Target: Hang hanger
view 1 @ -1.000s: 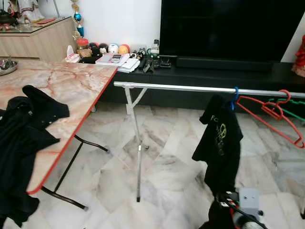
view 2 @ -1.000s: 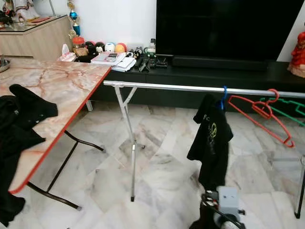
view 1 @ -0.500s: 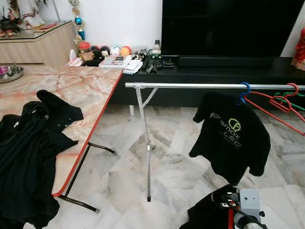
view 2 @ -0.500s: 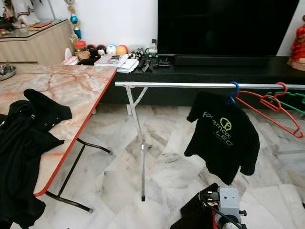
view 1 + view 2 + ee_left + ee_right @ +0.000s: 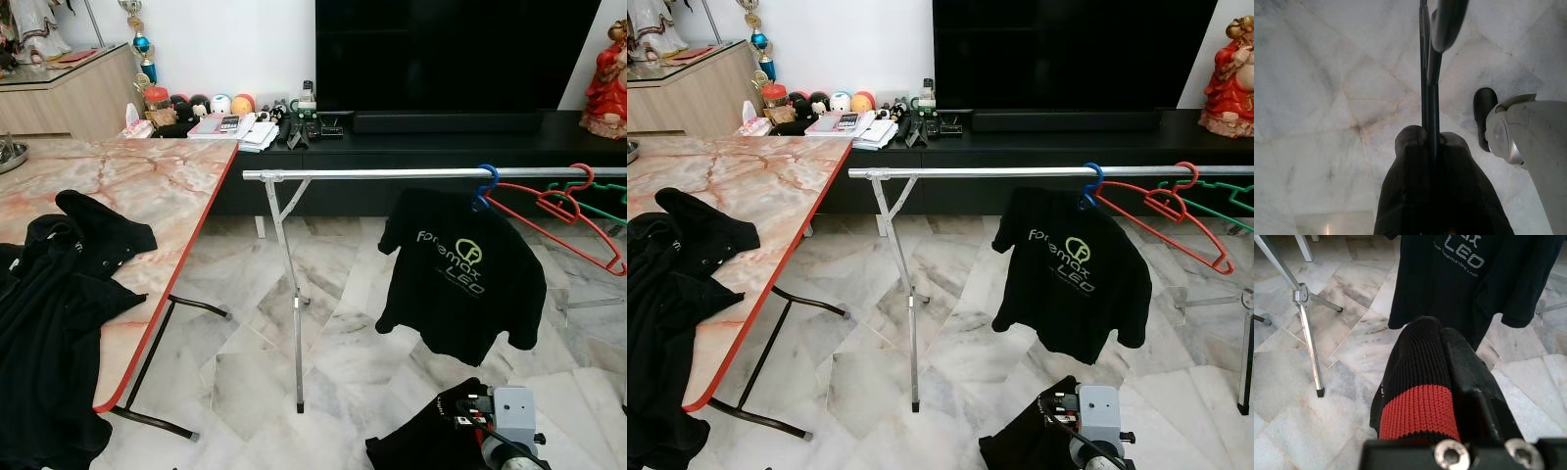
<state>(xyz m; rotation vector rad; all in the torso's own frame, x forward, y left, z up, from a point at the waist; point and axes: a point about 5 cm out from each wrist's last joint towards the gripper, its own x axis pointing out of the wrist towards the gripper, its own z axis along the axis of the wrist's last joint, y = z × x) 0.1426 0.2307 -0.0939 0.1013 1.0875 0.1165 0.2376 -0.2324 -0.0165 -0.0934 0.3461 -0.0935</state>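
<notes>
**Inspection: hanger on rail, dark garment in right gripper**

The blue hanger [image 5: 486,180] hung by its hook on the clothes rail [image 5: 392,173], at about 2 o'clock from the centre of the head view. It carried a black T-shirt [image 5: 460,279] with a printed logo, which draped freely below the rail. Further along toward 3 o'clock, a red hanger [image 5: 563,211] and a green hanger [image 5: 598,188] hung bare on the same rail.

My right gripper [image 5: 1442,362] sat low at about 5 o'clock, its jaws pressed onto a black knit garment with a red band [image 5: 1418,411]; the cloth bunched over the fingers and trailed toward the marble floor [image 5: 343,323]. My left gripper [image 5: 1427,112] hung pointing at the floor, jaws closed on a thin dark hanger.

At 9 o'clock the tabletop [image 5: 147,181] bore a heap of black clothing [image 5: 49,304].

Handling judgement: the hanger looked light and stiff, thin plastic, likely to swing on the rail if nudged. I judged the sound grip to be at the neck just below the hook, or on a bare shoulder arm. The garments were soft and limp, would sag from any single pinch, and could slip off a sloped arm.
</notes>
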